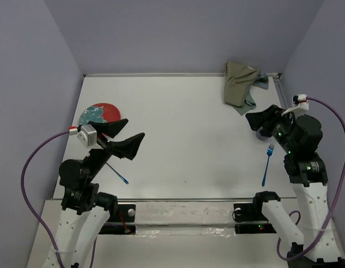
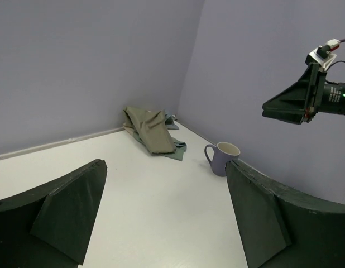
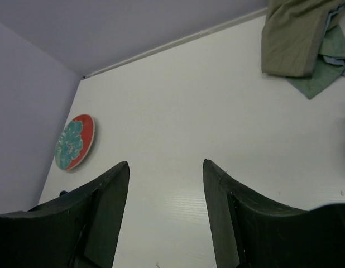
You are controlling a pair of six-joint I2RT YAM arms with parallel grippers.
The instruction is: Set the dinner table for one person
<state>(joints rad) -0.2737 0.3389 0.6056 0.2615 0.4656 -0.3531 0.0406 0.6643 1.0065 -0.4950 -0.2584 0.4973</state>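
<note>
The white dinner table (image 1: 189,128) fills the top view. A red plate with a teal pattern (image 1: 99,114) lies at its left, seen also in the right wrist view (image 3: 75,142). A blue fork (image 1: 267,164) lies at the right. A blue utensil (image 1: 118,175) lies under my left arm. A lavender mug (image 2: 221,158) stands near the right wall, hidden in the top view by my right arm. A crumpled olive-green cloth (image 1: 239,82) lies at the far right corner. My left gripper (image 1: 128,137) is open and empty above the table. My right gripper (image 1: 255,121) is open and empty.
Lavender walls (image 1: 178,33) border the table on three sides. The cloth also shows in the left wrist view (image 2: 153,131) and the right wrist view (image 3: 298,39), with a teal cloth (image 3: 326,67) beneath it.
</note>
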